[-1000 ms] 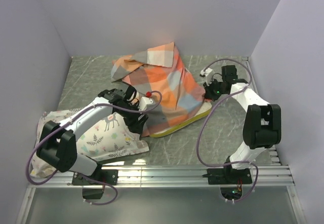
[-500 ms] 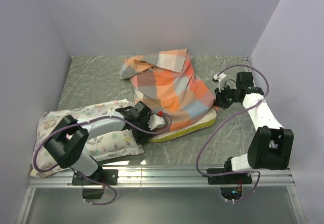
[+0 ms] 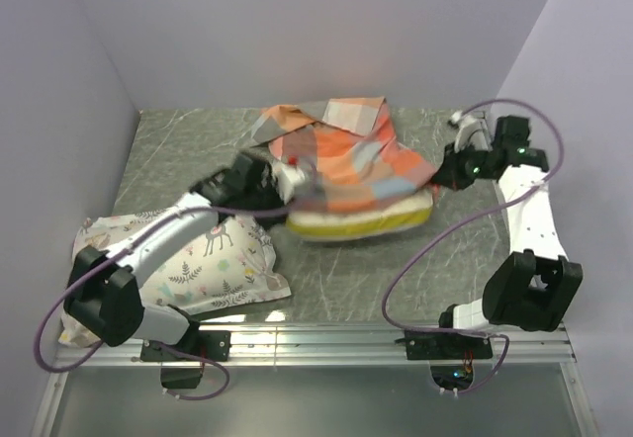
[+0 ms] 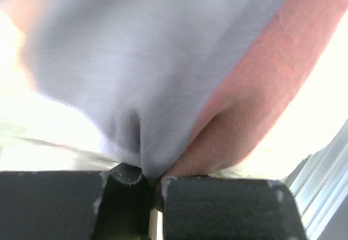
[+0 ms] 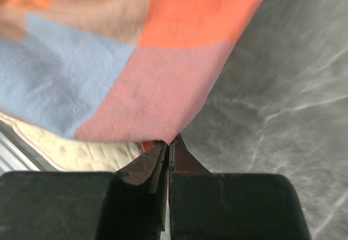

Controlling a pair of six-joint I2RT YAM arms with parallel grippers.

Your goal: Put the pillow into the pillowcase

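Two tools grip the pillowcase (image 3: 351, 160): left tool (image 4: 151, 180) just clamped on, right tool (image 5: 167, 147) stays shut on it, pillow (image 3: 356, 222) mostly covered.

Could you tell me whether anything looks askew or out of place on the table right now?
The pillowcase sits bunched and crooked on top of the pillow, whose yellow-banded near side shows uncovered. Nothing looks spilled or damaged.

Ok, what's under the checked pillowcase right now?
The pillow: its yellow-edged near side sticks out below the pillowcase. The rest is covered by the cloth, so how far in it sits cannot be seen.
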